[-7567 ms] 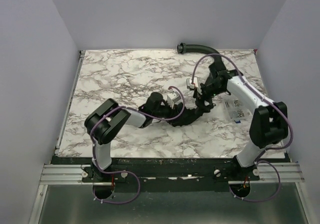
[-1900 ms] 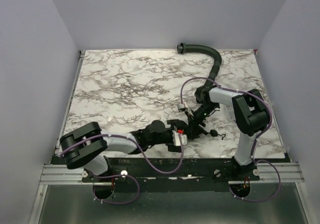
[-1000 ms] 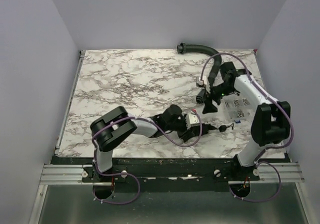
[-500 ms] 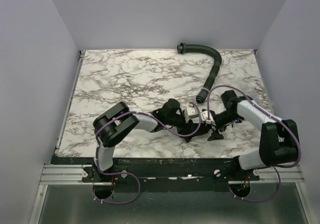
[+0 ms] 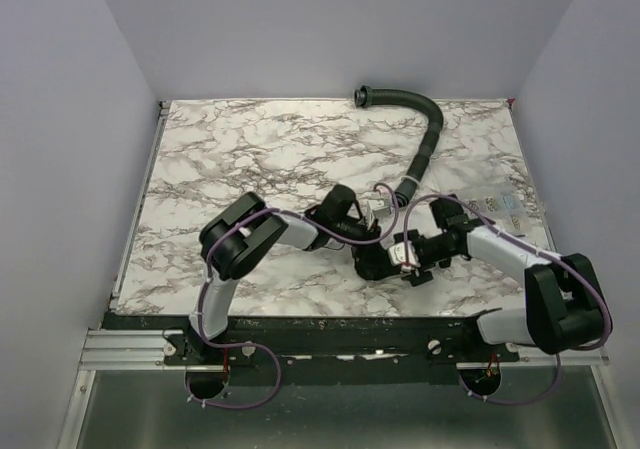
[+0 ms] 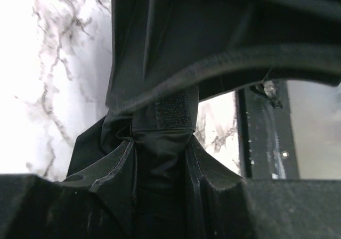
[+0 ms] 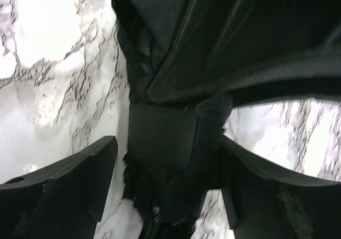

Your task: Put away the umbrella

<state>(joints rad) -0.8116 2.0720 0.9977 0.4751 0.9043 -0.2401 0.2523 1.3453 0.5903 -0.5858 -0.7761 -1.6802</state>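
Umbrella: black fabric compact umbrella [image 5: 372, 261], collapsed to a crumpled bundle on the white marbled tabletop [image 5: 230, 159], about 5 o'clock from centre, between both wrists.
Left arm: left fingers [image 6: 114, 180] narrow, pinching the umbrella's fabric just below its velcro strap [image 6: 171, 113].
Right arm: right fingers [image 7: 74, 180] wide, straddling the folds; 9 o'clock finger clear of fabric, the other's contact unclear.
Hose: curved black ribbed hose [image 5: 425, 134], 1 o'clock, apart from the bundle.
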